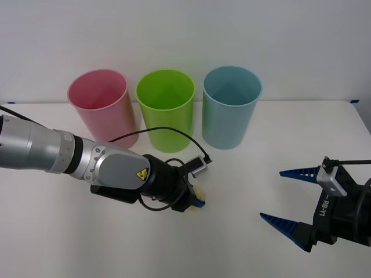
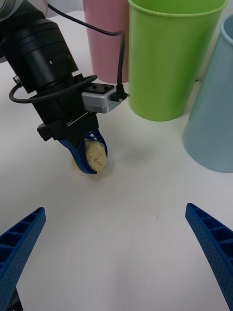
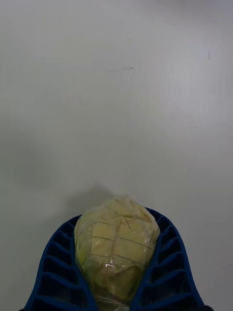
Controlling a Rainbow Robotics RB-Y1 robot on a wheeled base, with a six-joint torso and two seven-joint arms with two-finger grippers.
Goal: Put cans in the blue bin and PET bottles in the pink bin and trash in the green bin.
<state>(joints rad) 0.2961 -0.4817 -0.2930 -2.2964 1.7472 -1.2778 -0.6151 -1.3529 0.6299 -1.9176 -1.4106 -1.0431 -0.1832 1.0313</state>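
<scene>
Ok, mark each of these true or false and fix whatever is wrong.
1. The left gripper has its fingers closed on the trash. True.
2. The trash sits inside the green bin. False: it is low over the table, in front of the bins.
3. The right gripper is open. True.
4. The pink bin stands between the other two. False: the green bin is in the middle, the blue bin beside it.

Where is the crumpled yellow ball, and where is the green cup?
the trash (image 3: 116, 243), left wrist view, on its wrinkled middle between the blue fingers.
the green bin (image 1: 168, 119), front view, on its outer front wall.
</scene>
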